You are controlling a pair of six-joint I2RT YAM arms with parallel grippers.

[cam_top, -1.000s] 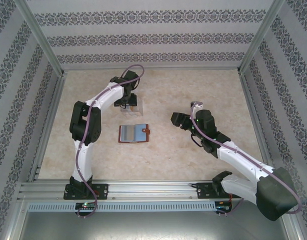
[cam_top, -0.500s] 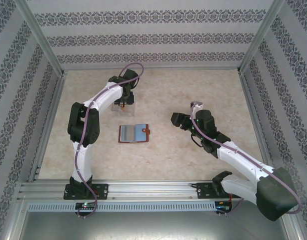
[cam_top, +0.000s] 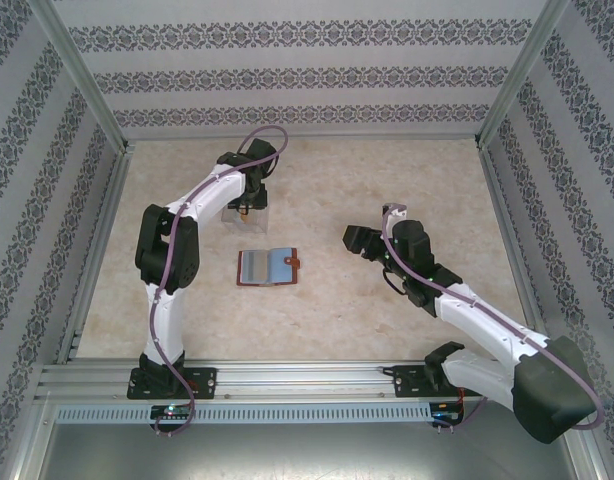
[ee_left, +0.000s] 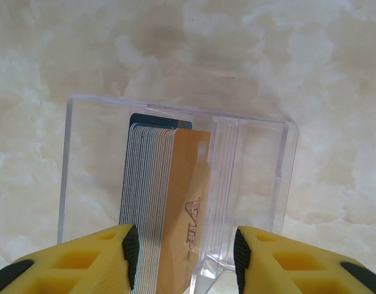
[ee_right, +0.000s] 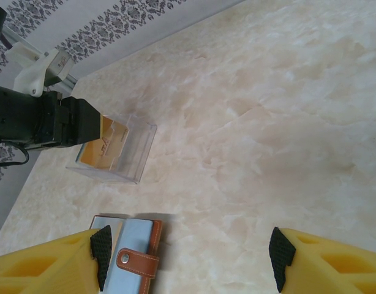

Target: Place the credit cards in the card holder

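The credit cards (ee_left: pixel 148 190) stand on edge as a stack of several silvery-grey ones with one orange-tan card (ee_left: pixel 188 202) on its right, inside a clear plastic box (ee_left: pixel 261 171). My left gripper (ee_left: pixel 185 257) straddles the top of the stack. Its left pad (ee_left: pixel 131 254) sits against the grey cards. Its right pad (ee_left: pixel 242 260) stands just beyond a clear ridge, a little apart from the orange card. The card holder (cam_top: pixel 267 267) lies open on the table, reddish-brown with grey-blue pockets and a snap tab (ee_right: pixel 138 263). My right gripper (ee_right: pixel 188 257) hovers open to the holder's right.
The clear box (cam_top: pixel 249 212) sits at the back left of the marble-patterned table (cam_top: pixel 387 180), just behind the holder. Aluminium frame posts and patterned walls bound the table on three sides. The left arm (cam_top: pixel 167 250) rises beside the holder's left.
My left gripper has shifted slightly left and risen a little over the box, and its jaws have narrowed around the card stack. The right arm and the holder have stayed put.
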